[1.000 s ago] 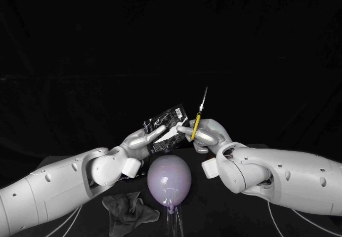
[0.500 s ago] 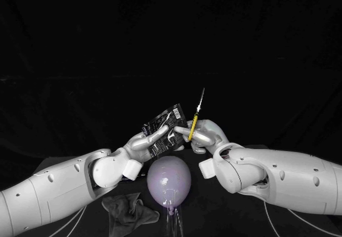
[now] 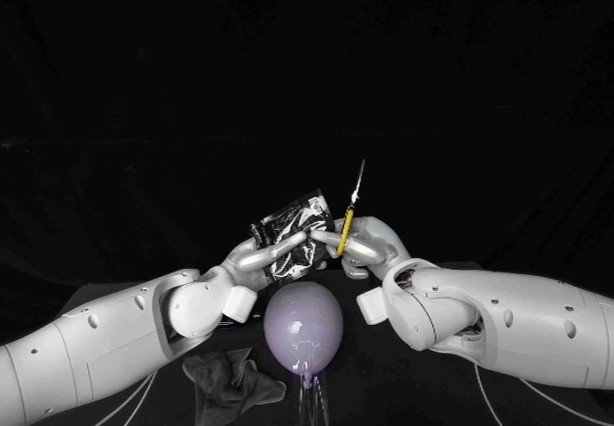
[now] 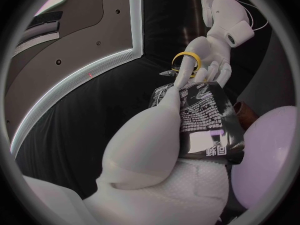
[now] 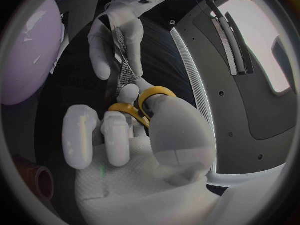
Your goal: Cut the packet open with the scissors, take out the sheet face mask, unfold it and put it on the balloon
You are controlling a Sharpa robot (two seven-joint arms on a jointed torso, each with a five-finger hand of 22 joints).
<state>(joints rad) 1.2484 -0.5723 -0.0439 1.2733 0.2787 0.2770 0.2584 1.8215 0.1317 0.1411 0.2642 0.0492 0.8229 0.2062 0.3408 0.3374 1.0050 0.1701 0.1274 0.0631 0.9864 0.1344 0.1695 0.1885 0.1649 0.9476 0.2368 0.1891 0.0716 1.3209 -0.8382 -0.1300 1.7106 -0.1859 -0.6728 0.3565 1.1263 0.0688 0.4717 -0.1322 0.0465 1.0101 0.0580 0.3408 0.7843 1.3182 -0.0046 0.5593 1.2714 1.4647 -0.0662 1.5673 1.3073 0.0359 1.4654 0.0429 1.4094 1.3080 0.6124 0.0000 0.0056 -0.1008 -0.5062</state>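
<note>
Above the lilac balloon (image 3: 303,324) on the black table (image 3: 384,383), I held both hands raised and close together. My left hand (image 3: 263,257) gripped the black foil packet (image 3: 292,232) between thumb and fingers, tilted, with its printed face toward my left wrist camera. My right hand (image 3: 362,244) had its fingers closed through the yellow handles of the scissors (image 3: 348,213), blades pointing up just beside the packet's edge. A dark crumpled cloth (image 3: 231,377) lay near the balloon, under my left arm.

Glossy foil packet (image 3: 289,229) (crinkled), smooth balloon (image 3: 303,324).
</note>
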